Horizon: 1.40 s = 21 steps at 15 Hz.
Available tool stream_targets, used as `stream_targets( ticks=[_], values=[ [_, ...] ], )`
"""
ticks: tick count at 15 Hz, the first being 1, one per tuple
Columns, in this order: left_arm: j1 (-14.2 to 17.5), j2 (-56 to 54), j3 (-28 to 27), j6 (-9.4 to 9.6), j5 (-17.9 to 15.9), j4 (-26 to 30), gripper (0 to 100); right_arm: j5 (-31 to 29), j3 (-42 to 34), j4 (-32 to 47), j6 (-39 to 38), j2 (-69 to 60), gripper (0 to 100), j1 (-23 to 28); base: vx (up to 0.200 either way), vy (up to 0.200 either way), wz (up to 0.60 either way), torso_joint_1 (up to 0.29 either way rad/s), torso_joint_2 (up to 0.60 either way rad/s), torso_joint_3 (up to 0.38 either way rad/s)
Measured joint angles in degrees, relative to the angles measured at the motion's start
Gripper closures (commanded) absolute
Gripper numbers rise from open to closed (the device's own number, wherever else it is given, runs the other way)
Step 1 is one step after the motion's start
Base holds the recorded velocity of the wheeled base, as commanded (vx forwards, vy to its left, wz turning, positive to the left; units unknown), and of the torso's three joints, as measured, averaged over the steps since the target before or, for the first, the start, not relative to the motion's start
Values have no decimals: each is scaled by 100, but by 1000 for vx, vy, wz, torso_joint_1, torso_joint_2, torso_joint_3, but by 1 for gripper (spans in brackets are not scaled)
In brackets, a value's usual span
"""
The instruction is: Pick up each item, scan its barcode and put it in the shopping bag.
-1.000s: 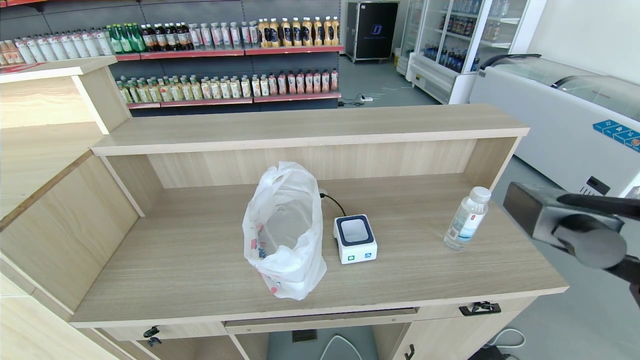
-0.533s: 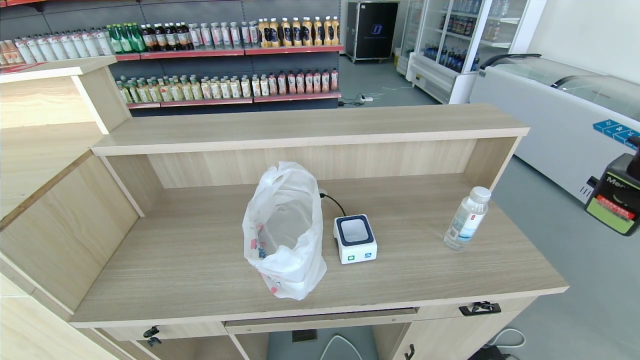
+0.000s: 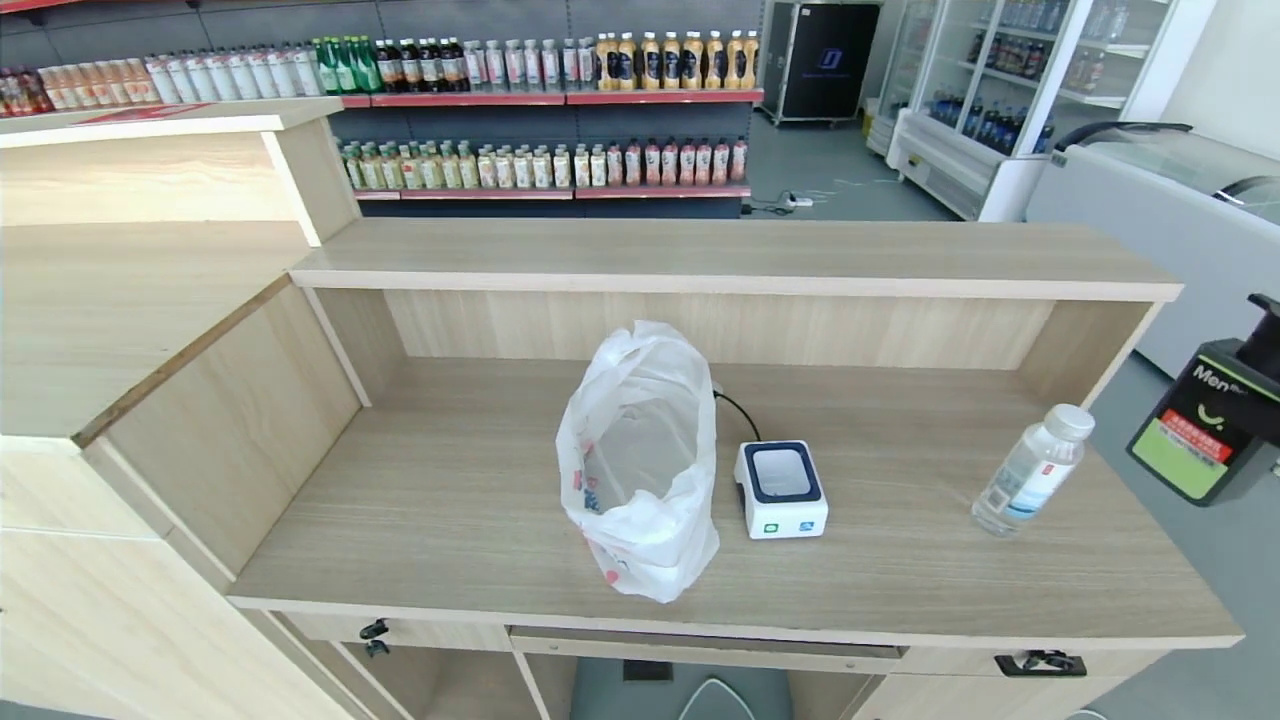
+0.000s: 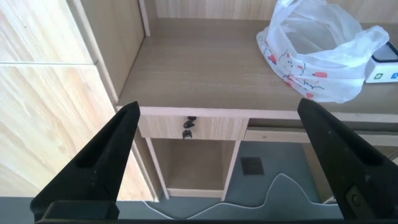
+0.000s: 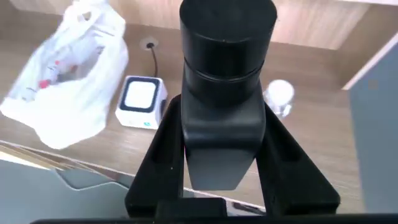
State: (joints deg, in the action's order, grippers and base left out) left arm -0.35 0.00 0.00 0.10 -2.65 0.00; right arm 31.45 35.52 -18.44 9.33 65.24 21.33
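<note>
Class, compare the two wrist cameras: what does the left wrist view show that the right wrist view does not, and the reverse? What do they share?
Left wrist view alone: the open left gripper and a keyed drawer under the counter. Right wrist view alone: the right gripper clamped on a black bottle, and the water bottle standing beyond it. Both: the shopping bag, the scanner beside it, and the counter top.
</note>
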Motion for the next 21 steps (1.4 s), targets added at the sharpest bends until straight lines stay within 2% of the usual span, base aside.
stream_targets(
  ticks=[2, 5, 8, 10, 14, 21],
  values=[
    [5, 0, 0, -2, -2, 0, 0, -4, 276, 0, -1370, 156, 100, -306, 0, 0, 0, 0, 0, 0],
    [5, 0, 0, 0, -2, 0, 0, 728, 656, -154, -2694, 713, 100, -485, 0, 0, 0, 0, 0, 0],
    [0, 0, 0, 0, -4, 0, 0, 891, 942, -712, -3721, 1336, 100, -571, 0, 0, 0, 0, 0, 0],
    [2, 0, 0, 0, 0, 0, 0, 957, 901, -887, -3808, 1679, 100, -612, 0, 0, 0, 0, 0, 0],
    [2, 0, 0, 0, 0, 0, 0, 1860, 684, -928, -3795, 2199, 100, -356, 0, 0, 0, 0, 0, 0],
    [2, 0, 0, 0, 0, 0, 0, 1919, 769, -1582, -3688, 2951, 100, -276, 0, 0, 0, 0, 0, 0]
  ],
)
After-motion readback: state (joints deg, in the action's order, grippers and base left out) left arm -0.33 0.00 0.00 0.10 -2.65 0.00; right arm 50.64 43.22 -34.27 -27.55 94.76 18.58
